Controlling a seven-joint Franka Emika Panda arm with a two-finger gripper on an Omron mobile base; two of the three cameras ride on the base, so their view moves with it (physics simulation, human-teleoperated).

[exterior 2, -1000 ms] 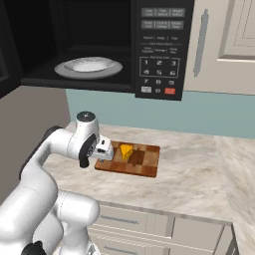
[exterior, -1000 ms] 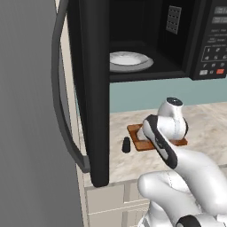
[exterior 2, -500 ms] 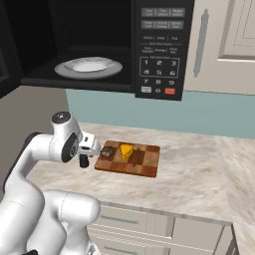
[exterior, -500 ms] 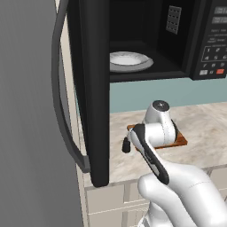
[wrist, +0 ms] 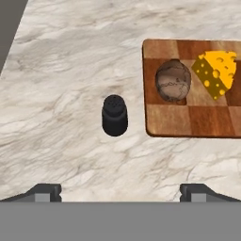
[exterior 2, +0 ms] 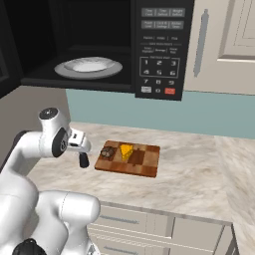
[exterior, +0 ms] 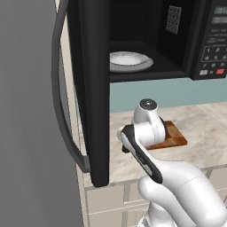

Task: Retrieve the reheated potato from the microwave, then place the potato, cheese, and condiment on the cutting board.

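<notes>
Small black bottle-shaped condiment shaker upright on marble counter, just beside checkered wooden cutting board, apart. Grey-brown potato and yellow cheese wedge on board, right edge cut off. Gripper above, wide open, holding nothing. Black microwave door open, white plate inside.

A white plate sat on a dark shelf. The marbled counter ran above pale drawers, with a cream cabinet door and teal backsplash behind.
</notes>
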